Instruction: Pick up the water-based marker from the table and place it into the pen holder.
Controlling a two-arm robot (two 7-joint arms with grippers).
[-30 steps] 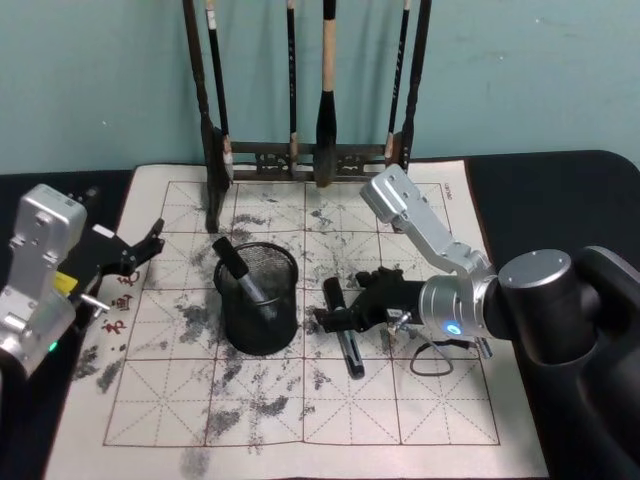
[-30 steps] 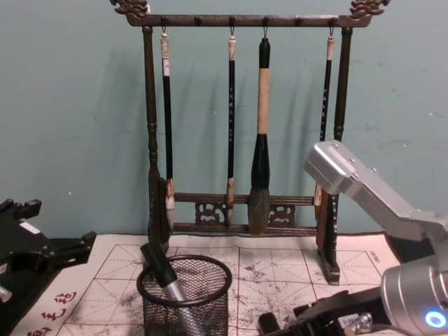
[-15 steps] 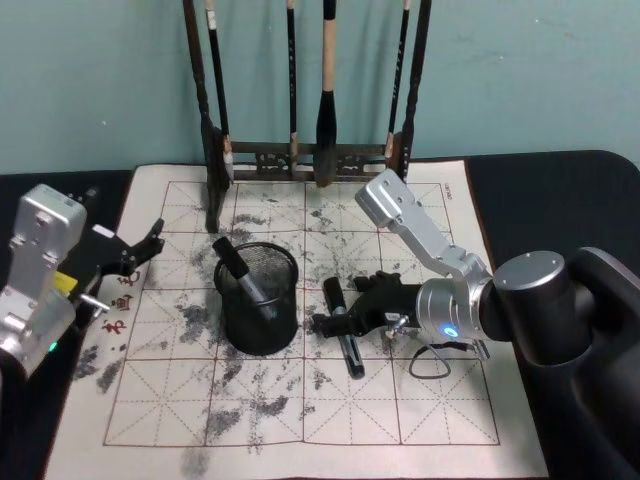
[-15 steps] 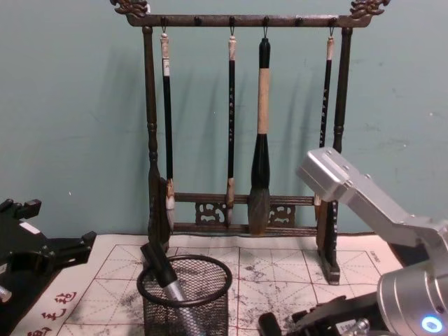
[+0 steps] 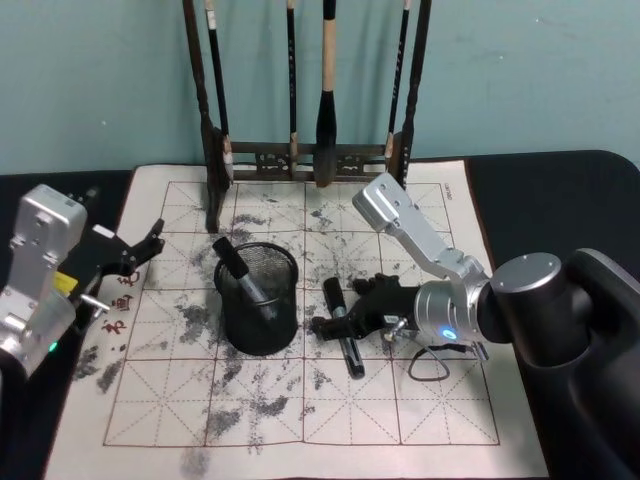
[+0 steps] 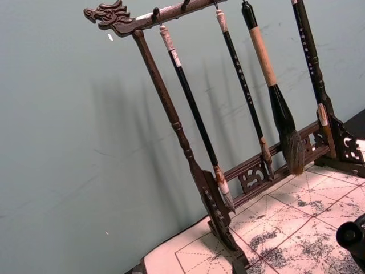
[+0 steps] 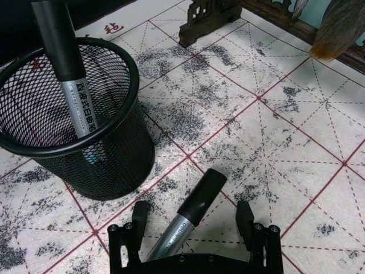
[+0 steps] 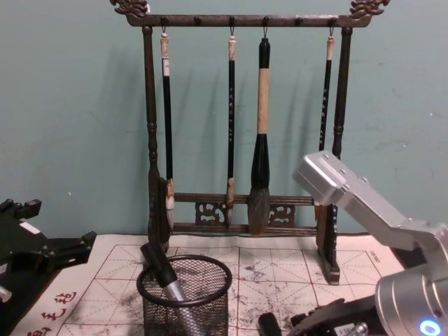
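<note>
A black table (image 5: 545,190) carries a white gridded calligraphy mat (image 5: 455,405) smudged with ink.

Just left of centre in the head view stands the pen holder (image 5: 262,325), a black wire-mesh cup. 1 grey marker with a black cap (image 5: 238,268) leans inside it.

Just right of the cup, close beside it but not touching, the water-based marker (image 5: 345,335) lies flat on the mat. Its black cap points toward the top of the frame.

The right gripper (image 5: 341,308) reaches in from the right of the frame and sits low over this marker. In the right wrist view its 2 fingers are spread wide, 1 on each side of the marker's grey barrel (image 7: 171,240). Gaps show on both sides, so nothing is pinched. The mesh cup (image 7: 108,165) fills the upper left of that view.

The left gripper (image 5: 140,248) is parked at the left edge of the head view, over the mat's border, well apart from the cup. Its fingers are apart and hold nothing.

Along the top of the frame, a dark wooden rack (image 8: 150,140) holds 4 hanging brushes (image 8: 260,140).
</note>
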